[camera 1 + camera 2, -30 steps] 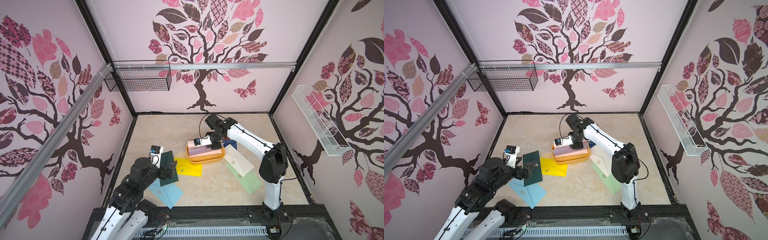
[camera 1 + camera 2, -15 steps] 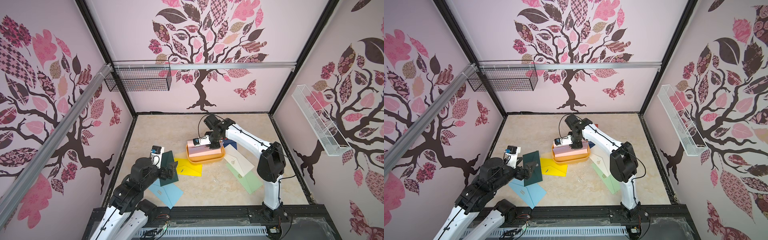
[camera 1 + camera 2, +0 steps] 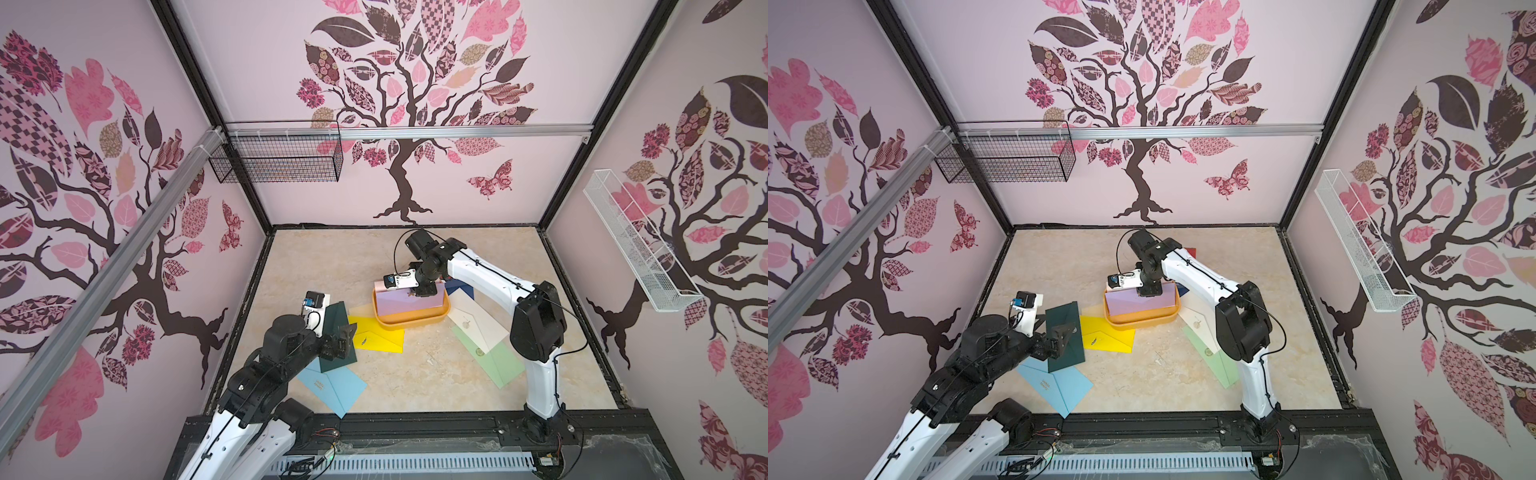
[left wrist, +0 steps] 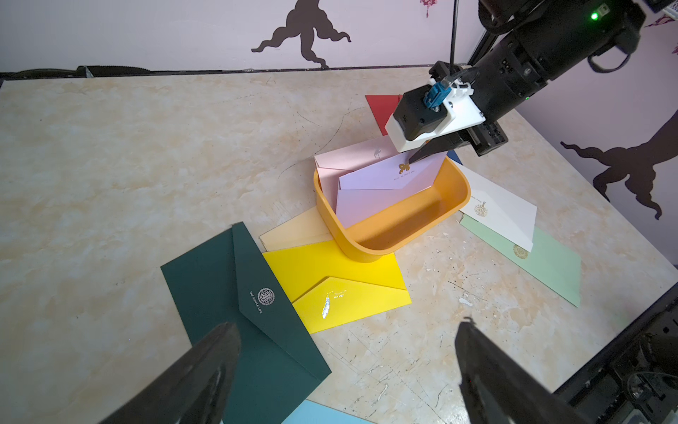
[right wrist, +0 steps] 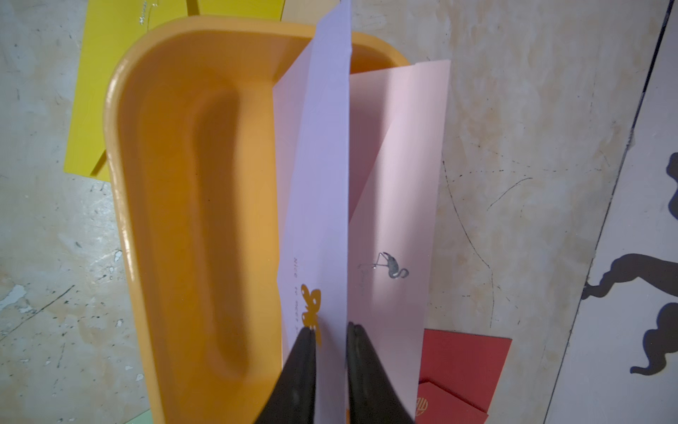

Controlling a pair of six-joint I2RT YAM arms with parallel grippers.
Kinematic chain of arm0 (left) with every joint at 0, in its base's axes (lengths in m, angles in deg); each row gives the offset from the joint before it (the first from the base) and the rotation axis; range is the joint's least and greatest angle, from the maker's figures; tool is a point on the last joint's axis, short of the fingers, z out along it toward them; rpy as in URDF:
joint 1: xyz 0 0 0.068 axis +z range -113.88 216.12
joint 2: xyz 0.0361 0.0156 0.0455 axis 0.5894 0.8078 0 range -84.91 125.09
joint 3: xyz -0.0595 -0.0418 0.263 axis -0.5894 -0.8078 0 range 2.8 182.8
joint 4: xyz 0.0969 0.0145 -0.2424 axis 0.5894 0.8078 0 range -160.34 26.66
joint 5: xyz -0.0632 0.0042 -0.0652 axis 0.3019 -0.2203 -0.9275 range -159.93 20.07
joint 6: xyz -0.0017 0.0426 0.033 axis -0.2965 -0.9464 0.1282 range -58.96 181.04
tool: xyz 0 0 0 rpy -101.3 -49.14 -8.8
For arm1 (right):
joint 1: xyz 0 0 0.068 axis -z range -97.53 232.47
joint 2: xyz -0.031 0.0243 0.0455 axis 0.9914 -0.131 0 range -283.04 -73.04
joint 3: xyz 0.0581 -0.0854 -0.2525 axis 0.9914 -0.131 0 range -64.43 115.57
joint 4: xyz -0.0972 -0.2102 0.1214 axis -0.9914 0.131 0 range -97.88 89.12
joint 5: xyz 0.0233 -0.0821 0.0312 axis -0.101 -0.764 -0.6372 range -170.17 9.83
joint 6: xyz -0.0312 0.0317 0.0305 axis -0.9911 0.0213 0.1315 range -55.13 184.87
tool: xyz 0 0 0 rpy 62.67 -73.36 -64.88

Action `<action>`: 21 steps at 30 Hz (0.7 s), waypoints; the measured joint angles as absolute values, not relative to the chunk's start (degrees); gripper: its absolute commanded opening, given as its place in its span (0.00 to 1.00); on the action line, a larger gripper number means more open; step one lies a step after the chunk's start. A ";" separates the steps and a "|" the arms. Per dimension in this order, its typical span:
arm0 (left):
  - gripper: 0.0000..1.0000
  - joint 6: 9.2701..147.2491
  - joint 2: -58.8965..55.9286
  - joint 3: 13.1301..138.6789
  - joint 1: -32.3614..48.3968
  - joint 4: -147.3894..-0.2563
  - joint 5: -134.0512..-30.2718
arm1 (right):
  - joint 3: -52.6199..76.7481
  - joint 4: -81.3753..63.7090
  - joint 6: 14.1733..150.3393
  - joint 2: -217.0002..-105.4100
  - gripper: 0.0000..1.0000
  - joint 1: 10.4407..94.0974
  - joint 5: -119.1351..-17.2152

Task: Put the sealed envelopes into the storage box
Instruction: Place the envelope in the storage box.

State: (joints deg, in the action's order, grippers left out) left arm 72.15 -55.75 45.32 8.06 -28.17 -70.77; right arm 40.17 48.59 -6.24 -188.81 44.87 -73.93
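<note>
**A:** So, what sits nearest?

**B:** Left pincer [image 4: 346, 328], spread wide and empty, above the dark green envelope [image 4: 220, 293] on the worktop [image 4: 110, 147].

**A:** Farther?

**B:** Lilac envelope [image 4: 381, 191] stands on edge in the storage box [image 4: 403, 227], against the pink envelope [image 4: 348, 158]. Right pincer [image 5: 327, 330] straddles its top, jaws slightly parted. Snagging as that pincer lifts could, I judge, topple it out.

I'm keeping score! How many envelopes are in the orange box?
2: the lilac on edge beside the pink, both inside the box. Others could hide behind them.
</note>
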 measured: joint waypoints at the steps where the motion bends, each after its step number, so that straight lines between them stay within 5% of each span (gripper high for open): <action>1: 0.97 72.15 -55.75 45.32 7.95 -28.17 -70.60 | 40.17 48.34 -6.24 -188.81 0.23 44.87 -74.09; 13: 0.98 72.81 -55.44 45.32 6.47 -28.15 -68.72 | 39.03 41.24 -1.91 -188.78 0.34 45.19 -77.89; 21: 0.97 78.89 -45.19 49.08 6.21 -24.26 -64.09 | 37.18 34.44 13.78 -184.41 0.38 45.78 -76.60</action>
State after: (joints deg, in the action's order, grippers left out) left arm 78.89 -45.19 49.08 6.21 -24.26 -64.09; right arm 37.18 34.44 13.78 -184.41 45.78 -76.60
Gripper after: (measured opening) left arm 0.976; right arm 0.369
